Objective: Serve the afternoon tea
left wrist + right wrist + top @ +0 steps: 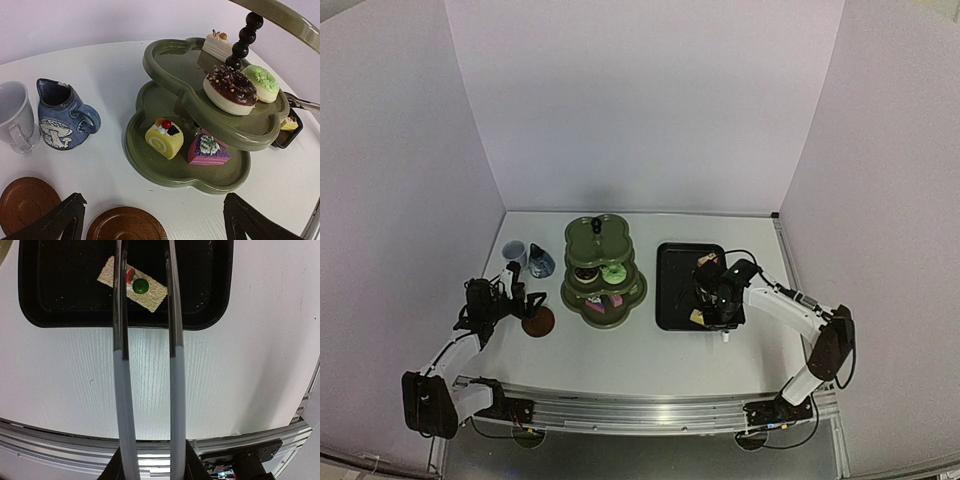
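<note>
The olive-green stand (603, 272) (165, 176) carries a yellow roll (164, 138) and a pink slice (207, 150) on its lowest tier. A chocolate doughnut (230, 90), a green doughnut (261, 82) and a white slice (219, 46) sit on the tier above. The pale cup (15, 117), the blue pot (62, 120) and two brown saucers (27, 202) (125, 225) lie left of it. My left gripper (154, 200) (520, 300) hangs open over the nearer saucer. My right gripper (152, 467) (718, 295) is shut on the tongs (172, 390), whose arms straddle a pale cake (135, 285).
The black tray (210, 315) (670, 285) lies right of the stand with a brown cake (707, 260) at its far end. The aluminium rail (60, 445) runs along the table's near edge. White walls enclose the table on three sides.
</note>
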Controlling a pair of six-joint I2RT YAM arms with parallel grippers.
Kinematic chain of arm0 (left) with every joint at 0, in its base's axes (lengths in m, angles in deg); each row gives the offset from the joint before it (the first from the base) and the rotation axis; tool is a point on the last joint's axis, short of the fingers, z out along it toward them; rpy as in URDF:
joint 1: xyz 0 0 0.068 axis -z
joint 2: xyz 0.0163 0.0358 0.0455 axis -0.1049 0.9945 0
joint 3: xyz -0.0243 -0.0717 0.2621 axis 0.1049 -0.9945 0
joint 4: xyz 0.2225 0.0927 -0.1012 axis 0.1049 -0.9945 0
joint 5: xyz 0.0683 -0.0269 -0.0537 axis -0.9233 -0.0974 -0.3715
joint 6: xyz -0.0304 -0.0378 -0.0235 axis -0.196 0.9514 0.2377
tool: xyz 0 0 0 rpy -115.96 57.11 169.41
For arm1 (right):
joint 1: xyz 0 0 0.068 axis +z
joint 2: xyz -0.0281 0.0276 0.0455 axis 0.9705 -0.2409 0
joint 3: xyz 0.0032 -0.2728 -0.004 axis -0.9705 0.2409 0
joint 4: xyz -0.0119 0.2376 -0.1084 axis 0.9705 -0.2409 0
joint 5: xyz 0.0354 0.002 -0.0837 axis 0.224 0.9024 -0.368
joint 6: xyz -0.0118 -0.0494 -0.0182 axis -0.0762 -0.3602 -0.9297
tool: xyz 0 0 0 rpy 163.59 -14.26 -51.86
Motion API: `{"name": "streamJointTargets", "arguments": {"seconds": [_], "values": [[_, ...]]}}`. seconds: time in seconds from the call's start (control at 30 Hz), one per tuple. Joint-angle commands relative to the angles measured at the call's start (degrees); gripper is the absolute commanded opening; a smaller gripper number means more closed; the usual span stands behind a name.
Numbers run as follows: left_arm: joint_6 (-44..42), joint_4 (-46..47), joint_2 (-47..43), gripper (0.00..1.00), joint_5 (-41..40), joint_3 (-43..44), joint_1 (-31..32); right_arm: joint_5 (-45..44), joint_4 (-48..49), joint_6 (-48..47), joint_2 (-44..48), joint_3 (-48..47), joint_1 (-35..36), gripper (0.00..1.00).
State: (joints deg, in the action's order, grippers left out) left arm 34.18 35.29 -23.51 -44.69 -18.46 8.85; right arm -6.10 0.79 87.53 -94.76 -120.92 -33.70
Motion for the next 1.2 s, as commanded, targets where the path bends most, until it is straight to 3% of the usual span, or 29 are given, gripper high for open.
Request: {"name": "streamJointTargets", "arguments": {"seconds": [0.0, 0.37, 0.9, 0.97, 1.17], "values": [[-0.7, 0.4, 0.1, 0.97, 0.6, 0.6, -0.2, -1.3, -0.1, 1.1, -0.6, -0.1, -0.6, 0.27], [-0.7, 0.4, 0.5, 0.97, 0.6, 0.7, -0.2, -3.6, -5.0, 1.5, 1.7, -2.4, -0.8, 0.27], [-0.7, 0.5, 0.1, 0.97, 0.6, 0.6, -0.2, -1.2, 1.1, -3.9, -3.5, -1.7, -1.8, 0.25], [-0.7, 0.5, 0.0, 0.97, 0.6, 0.5, -0.2, -1.4, 1.9, -4.2, -4.0, -1.8, -2.2, 0.22], [-0.7, 0.6, -0.3, 0.97, 0.5, 0.4, -0.2, -3.2, 2.2, -5.3, -4.8, -3.0, -2.5, 0.02]]}}
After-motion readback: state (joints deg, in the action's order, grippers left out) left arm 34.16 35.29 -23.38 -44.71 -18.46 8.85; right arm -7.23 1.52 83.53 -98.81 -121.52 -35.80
